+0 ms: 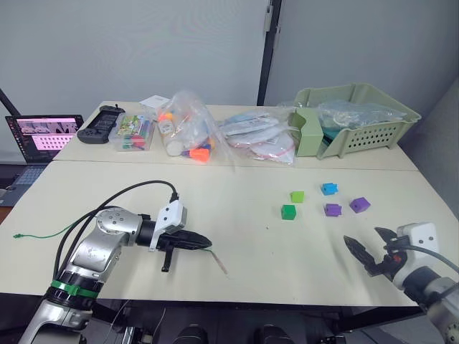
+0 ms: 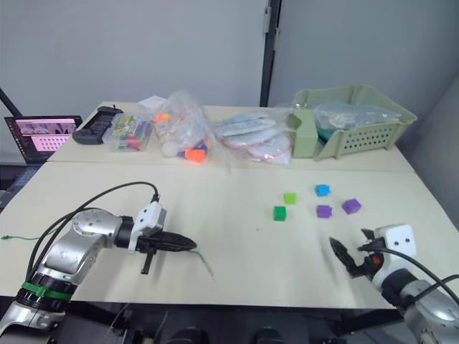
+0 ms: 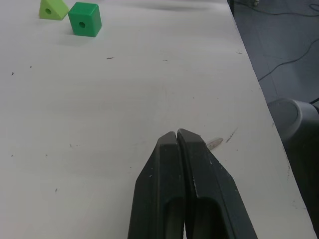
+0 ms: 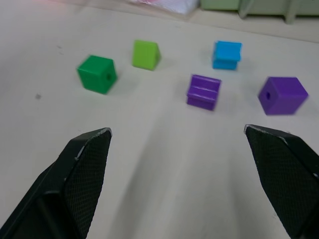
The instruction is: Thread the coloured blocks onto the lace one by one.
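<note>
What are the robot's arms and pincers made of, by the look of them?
Each arm is silver-grey metal with rounded joints, and the left has a green band. Black cables loop along both. Each wrist carries a white block, then a pincer, left and right, of two black tapering fingers.

My left arm: brushed silver housing, rounded joints, a green band low on the forearm, black cable looping over the top into a white camera block at the wrist. Left tool [image 1: 204, 244]: two long black fingers tapering to a point, smooth, glossy. Right arm: silver-grey shell, white boxy wrist block, thin black cable running off it. Right tool [image 1: 366, 249]: same black fingers, and its wrist view shows fine cross-hatch texture on the inner pads [image 4: 84, 169].
</note>
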You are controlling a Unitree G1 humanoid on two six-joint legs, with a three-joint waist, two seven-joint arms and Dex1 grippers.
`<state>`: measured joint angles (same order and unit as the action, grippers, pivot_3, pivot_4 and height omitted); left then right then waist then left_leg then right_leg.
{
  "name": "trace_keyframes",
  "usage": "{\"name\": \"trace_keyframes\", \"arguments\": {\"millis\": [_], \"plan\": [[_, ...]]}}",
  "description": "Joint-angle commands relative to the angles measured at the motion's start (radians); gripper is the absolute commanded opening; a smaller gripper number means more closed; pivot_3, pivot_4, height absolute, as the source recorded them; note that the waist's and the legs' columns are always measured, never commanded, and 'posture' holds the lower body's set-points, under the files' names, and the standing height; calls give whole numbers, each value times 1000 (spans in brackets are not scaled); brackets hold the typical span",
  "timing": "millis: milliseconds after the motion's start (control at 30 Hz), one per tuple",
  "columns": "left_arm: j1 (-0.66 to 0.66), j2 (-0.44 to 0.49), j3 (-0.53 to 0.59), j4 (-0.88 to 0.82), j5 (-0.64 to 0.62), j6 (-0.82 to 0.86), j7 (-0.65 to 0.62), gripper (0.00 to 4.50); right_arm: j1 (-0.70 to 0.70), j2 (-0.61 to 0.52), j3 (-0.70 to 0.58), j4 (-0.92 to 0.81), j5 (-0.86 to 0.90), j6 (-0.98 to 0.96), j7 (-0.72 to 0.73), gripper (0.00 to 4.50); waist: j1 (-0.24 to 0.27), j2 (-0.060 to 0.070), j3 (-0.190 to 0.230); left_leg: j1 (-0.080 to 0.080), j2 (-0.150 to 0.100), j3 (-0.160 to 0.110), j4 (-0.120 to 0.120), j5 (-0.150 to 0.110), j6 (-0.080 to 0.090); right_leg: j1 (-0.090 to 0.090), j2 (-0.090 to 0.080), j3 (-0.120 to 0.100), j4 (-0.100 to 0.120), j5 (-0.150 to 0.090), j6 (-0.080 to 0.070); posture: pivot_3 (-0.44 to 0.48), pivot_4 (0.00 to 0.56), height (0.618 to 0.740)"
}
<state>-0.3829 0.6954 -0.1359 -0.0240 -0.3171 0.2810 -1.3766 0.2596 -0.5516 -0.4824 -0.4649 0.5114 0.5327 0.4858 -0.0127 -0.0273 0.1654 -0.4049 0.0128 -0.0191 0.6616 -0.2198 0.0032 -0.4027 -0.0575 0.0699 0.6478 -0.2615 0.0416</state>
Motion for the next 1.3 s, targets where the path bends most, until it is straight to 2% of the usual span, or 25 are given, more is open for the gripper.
{"name": "trace_keyframes", "arguments": {"millis": [33,100,133,267,400,533,700,833,1000,1300], "plan": [[5,9,-2,8,31,-84,10,60,-9,1,1,-24,-3,-14,-8,4500,0,0,0,0,0,1,0,0,0,0,0,0,0,0,0,0,150,740],[-12,-9,-3,43,2,-83,-15,60,-11,-5,14,-33,1,-21,7,4500,0,0,0,0,0,4,0,0,0,0,0,0,0,0,0,0,150,740],[-30,-17,-11,74,10,-105,-23,303,-9,-8,18,-43,7,-24,19,4500,0,0,0,0,0,4,0,0,0,0,0,0,0,0,0,0,150,740],[-138,-45,-82,298,102,-311,-109,1520,18,-37,35,-94,51,-35,114,4500,3,0,0,0,-1,5,0,0,0,0,1,0,0,0,0,0,150,740],[-225,-77,-127,468,102,-373,-219,2820,54,-81,39,-144,127,-32,242,4500,0,0,0,-1,-3,5,0,0,0,0,1,0,-1,0,0,0,150,740],[-325,-110,-223,652,120,-512,-238,2820,32,-206,85,-131,148,-49,434,4500,-2,-1,0,-1,-3,5,0,0,0,0,1,0,-1,0,0,0,150,740],[-381,-138,-290,755,102,-598,-238,2820,-2,-285,110,-106,146,-49,520,4500,0,-1,0,-2,-3,4,0,0,0,0,1,0,-1,0,0,0,150,740],[-403,-149,-355,806,116,-694,-238,2820,-29,-323,93,-141,183,-2,516,4500,5,-1,0,-1,-4,3,1,0,0,1,0,0,-1,0,1,0,150,740],[-418,-145,-405,820,131,-794,-238,2820,-9,-313,79,-177,196,17,480,4500,7,-1,0,-1,-5,3,1,0,0,1,0,-1,-1,0,1,0,150,740],[-419,-105,-496,722,150,-813,-238,2820,30,-277,86,-215,192,14,422,4500,2,-1,0,-1,-5,2,1,0,0,1,0,-1,-1,0,1,0,150,740]]}}
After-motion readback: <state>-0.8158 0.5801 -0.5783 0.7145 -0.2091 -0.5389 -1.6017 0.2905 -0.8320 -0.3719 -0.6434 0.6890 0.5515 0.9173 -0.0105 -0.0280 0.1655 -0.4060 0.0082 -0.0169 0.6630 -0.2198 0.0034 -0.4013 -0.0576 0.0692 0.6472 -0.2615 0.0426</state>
